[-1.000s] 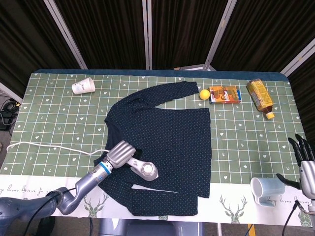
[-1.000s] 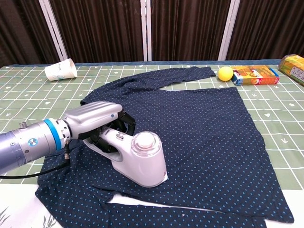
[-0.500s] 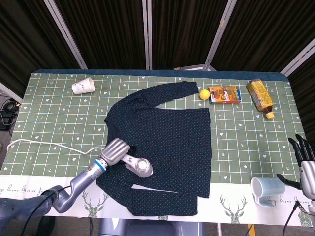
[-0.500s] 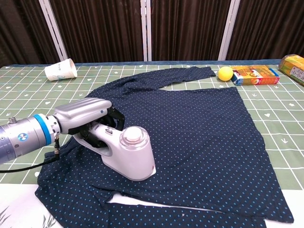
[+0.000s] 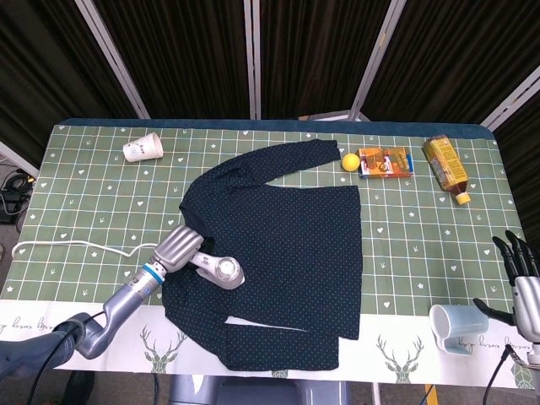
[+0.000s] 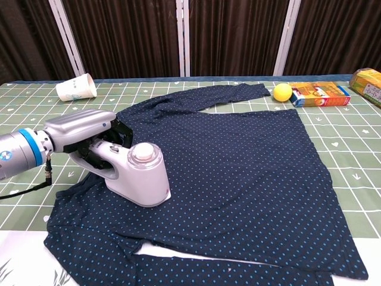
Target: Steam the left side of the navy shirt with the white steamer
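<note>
On the green checked tablecloth, the left hand grasps the white steamer, pressing the navy dotted shirt's left side; next, probably another pass along it. The right hand idles, released.

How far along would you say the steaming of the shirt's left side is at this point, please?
Done: the left hand grips the white steamer, and its head rests on the navy shirt near the left edge. In hand: a pass over that side; the steamer has slid leftward over the last second. Left: how much fabric is treated cannot be seen. The right hand hangs open beside the table.
</note>
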You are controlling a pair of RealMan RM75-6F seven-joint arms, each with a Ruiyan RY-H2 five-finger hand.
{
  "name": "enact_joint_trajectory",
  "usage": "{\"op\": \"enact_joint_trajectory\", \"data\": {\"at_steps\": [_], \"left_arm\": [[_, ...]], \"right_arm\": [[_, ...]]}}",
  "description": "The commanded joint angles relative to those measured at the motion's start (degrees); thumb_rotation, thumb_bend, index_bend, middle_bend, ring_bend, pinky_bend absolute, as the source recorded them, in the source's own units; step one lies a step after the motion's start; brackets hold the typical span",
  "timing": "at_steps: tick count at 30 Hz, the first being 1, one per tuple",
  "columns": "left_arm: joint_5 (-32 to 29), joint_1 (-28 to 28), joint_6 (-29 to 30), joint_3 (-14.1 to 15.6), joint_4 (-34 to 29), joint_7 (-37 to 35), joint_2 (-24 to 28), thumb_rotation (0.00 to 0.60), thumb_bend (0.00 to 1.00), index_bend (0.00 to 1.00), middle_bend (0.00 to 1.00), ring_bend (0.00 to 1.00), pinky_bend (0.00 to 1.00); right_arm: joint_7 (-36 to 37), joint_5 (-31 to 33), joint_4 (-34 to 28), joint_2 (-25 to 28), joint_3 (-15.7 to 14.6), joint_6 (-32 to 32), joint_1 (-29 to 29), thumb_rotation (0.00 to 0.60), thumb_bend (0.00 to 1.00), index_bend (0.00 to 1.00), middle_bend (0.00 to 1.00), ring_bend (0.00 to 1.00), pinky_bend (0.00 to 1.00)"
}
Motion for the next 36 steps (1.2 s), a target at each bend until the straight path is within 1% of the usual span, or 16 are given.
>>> {"op": "enact_joint_trajectory", "data": {"at_steps": [1, 9, 17, 27, 36], "left_arm": [[-0.1, 0.1, 0.0, -0.1, 0.4, -0.5, 0.1, 0.6, 0.06, 0.93, 0.81, 0.76, 0.96], [0.8, 0.2, -0.2, 0.8, 0.8, -0.8, -0.5, 0.6, 0.06, 0.93, 0.81, 0.76, 0.96], [1.8, -0.9, -0.3, 0.4, -1.1, 0.5, -1.8, 0.6, 0.06, 0.93, 0.81, 0.76, 0.96], [2.2, -2.1, -1.3, 0.1, -4.0, 3.6, -4.3, 0.6, 0.06, 0.93, 0.81, 0.76, 0.96], [2.3, -2.5, -1.7, 0.3, -4.5, 4.5, -5.8, 0.6, 0.06, 0.93, 0.81, 0.76, 0.96]], "right_arm": [[-0.1, 0.0, -0.1, 0.0, 0.0, 0.0, 0.0, 0.6, 0.0, 0.0, 0.0, 0.0, 0.0], [-0.2, 0.0, -0.1, 0.0, 0.0, -0.1, 0.1, 0.6, 0.0, 0.0, 0.0, 0.0, 0.0], [0.1, -0.1, -0.1, 0.1, 0.0, -0.1, 0.1, 0.6, 0.0, 0.0, 0.0, 0.0, 0.0], [0.7, -0.3, 0.0, 0.2, -0.1, 0.0, 0.0, 0.6, 0.0, 0.0, 0.0, 0.0, 0.0], [0.9, -0.3, 0.0, 0.3, -0.2, 0.0, 0.0, 0.6, 0.0, 0.0, 0.0, 0.0, 0.0]]}}
